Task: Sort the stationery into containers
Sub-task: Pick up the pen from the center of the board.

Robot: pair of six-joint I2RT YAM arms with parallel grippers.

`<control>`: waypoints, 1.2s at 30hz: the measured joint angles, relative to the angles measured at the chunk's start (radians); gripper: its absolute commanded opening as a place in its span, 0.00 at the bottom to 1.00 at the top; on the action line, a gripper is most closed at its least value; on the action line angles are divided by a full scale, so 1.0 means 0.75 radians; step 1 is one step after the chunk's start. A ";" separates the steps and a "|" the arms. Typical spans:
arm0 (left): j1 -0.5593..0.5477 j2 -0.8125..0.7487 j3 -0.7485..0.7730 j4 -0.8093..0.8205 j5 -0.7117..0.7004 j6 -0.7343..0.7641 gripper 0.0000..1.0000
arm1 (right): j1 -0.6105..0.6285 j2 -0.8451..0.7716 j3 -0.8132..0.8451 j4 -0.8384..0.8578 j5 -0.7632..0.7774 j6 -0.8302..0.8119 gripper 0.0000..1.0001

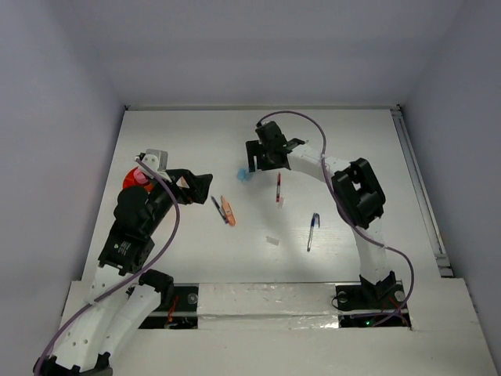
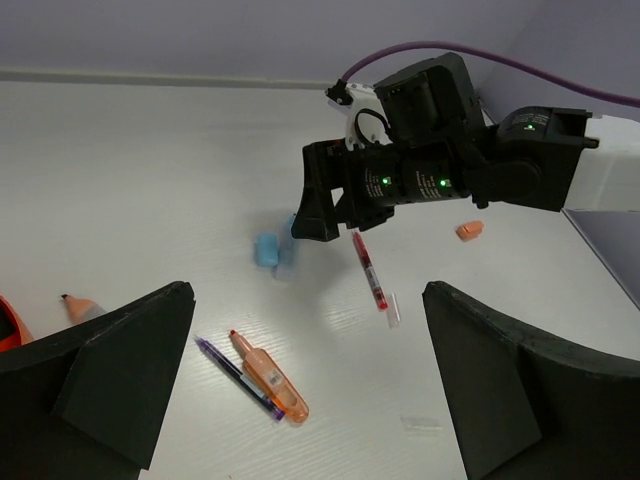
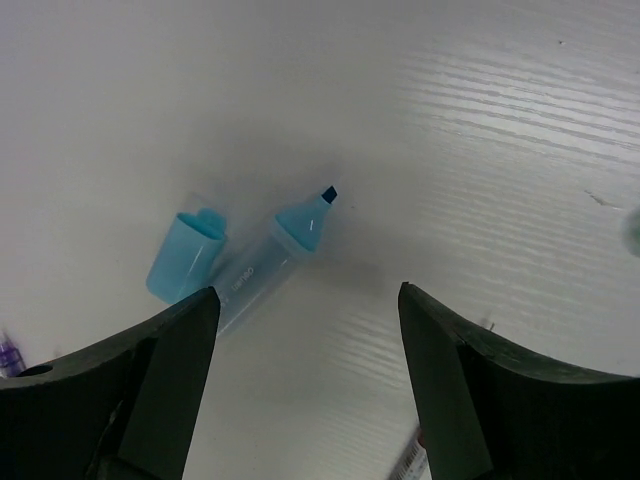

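**A:** Top view, the jaws?
**B:** The left gripper (image 1: 202, 190) and the right gripper (image 1: 252, 163) are both gaping, empty. The orange pot (image 1: 133, 175) is sitting centre left.
**A:** Left wrist?
**B:** An orange marker (image 2: 272, 378) is lying bottom centre.
**A:** Right wrist?
**B:** An uncapped blue highlighter (image 3: 262, 268) is lying centre left.

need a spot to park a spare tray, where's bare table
Bare: the far strip of the table behind the right gripper, and the right edge beyond the right arm. Crowded: the middle, around the orange marker and red pen.
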 measured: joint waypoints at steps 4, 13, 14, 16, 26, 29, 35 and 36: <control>-0.012 0.016 0.000 -0.001 -0.005 0.002 0.99 | 0.000 0.063 0.051 0.002 -0.009 0.037 0.71; -0.015 0.021 0.000 -0.001 -0.007 0.002 0.99 | 0.007 0.133 0.101 0.010 -0.033 0.090 0.54; -0.015 0.022 0.000 -0.001 -0.007 0.003 0.99 | 0.009 0.141 0.112 0.007 -0.033 0.089 0.49; -0.015 0.023 0.000 -0.001 -0.008 0.003 0.99 | 0.014 0.158 0.130 0.002 -0.024 0.089 0.39; -0.014 0.023 0.000 -0.001 -0.008 0.003 0.99 | 0.025 0.161 0.130 -0.021 0.037 0.054 0.50; -0.014 0.023 0.000 -0.001 -0.008 0.003 0.99 | 0.025 0.159 0.129 -0.033 0.049 0.031 0.51; -0.008 0.026 0.000 0.001 -0.003 0.002 0.99 | 0.026 0.159 0.144 -0.082 0.081 -0.001 0.44; -0.005 0.028 0.000 0.001 0.003 0.001 0.99 | 0.026 0.159 0.146 -0.093 0.087 -0.005 0.41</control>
